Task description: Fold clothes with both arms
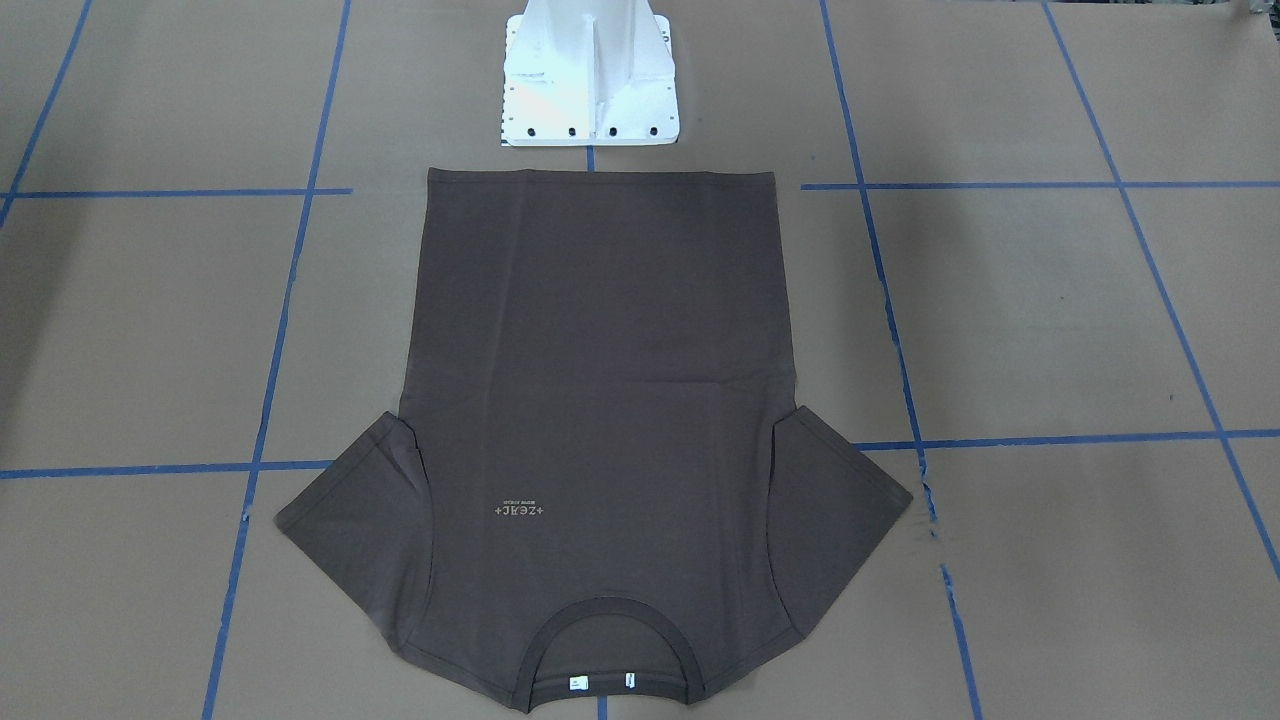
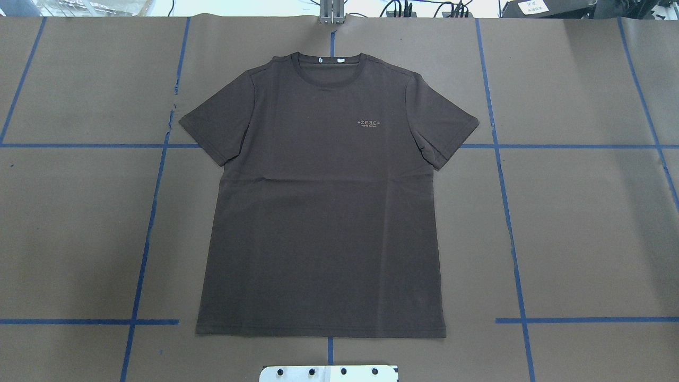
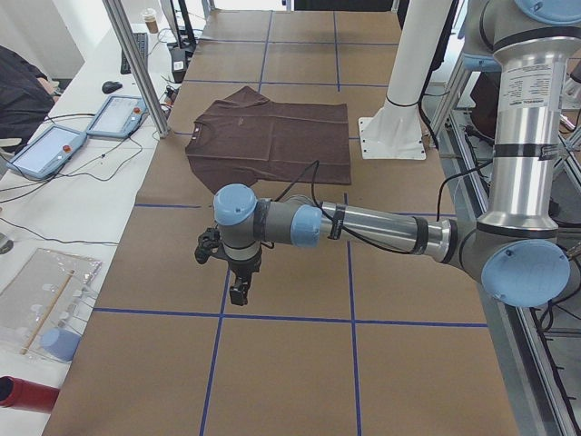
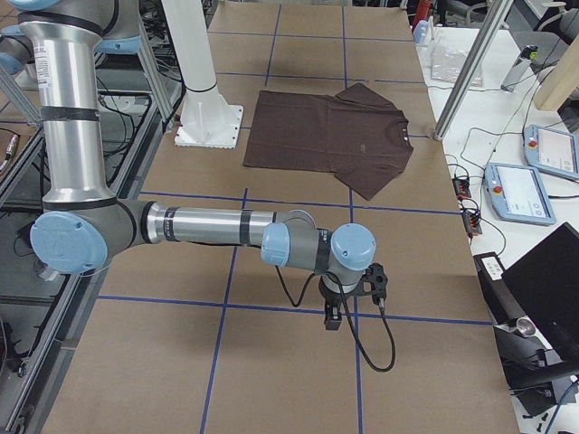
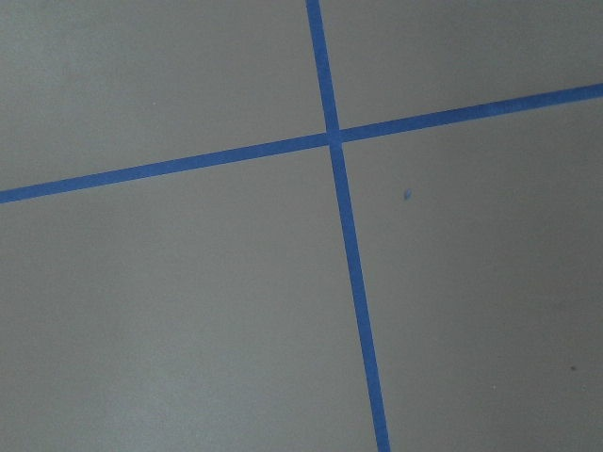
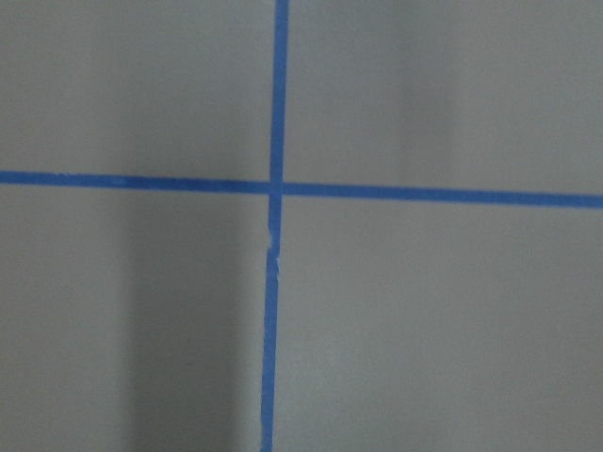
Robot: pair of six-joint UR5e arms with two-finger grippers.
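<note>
The dark brown T-shirt (image 2: 323, 212) lies flat and spread, front up, collar at the far side, sleeves out; it also shows in the front-facing view (image 1: 600, 380). No arm appears in either of these views. In the exterior left view my left gripper (image 3: 238, 292) hangs over bare paper, well away from the shirt (image 3: 272, 136). In the exterior right view my right gripper (image 4: 332, 316) hangs likewise far from the shirt (image 4: 326, 136). I cannot tell whether either is open or shut. Both wrist views show only paper and tape.
Brown paper with blue tape lines (image 2: 509, 212) covers the table. The white bolted pedestal base (image 1: 588, 75) stands just behind the shirt's hem. Tablets (image 3: 118, 115) and clutter lie on the operators' side bench beyond a metal post (image 3: 136, 64).
</note>
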